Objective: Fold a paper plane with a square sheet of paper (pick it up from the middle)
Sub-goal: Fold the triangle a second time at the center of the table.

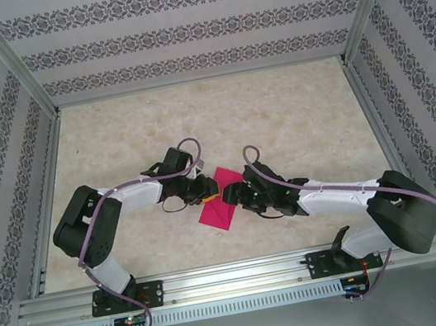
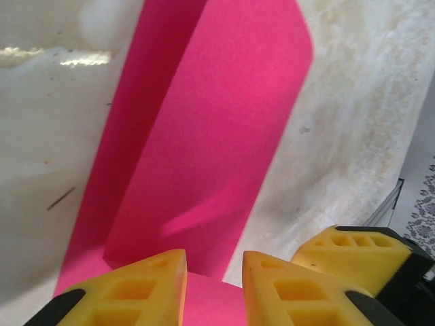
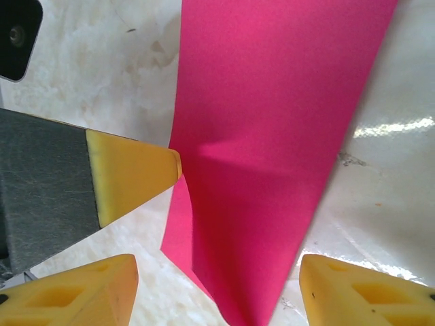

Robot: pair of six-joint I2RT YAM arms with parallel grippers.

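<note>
1. Nearest the front edge of the counter [image 1: 276, 111], the right gripper [image 3: 217, 263] stands wide open, with a corner of the paper lying between its fingers.
2. The square sheet of paper [image 1: 222, 207], magenta and partly folded with one flap raised, lies mid-counter between both grippers.
3. Just beyond it, the left gripper [image 2: 214, 259] is narrowly parted over the sheet, and one fingertip [image 3: 170, 166] touches its edge.

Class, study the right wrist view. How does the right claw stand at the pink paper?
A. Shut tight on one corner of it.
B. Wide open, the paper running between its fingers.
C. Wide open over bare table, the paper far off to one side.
B: the right claw stands wide open, and the square sheet of paper runs up through the gap.
</note>
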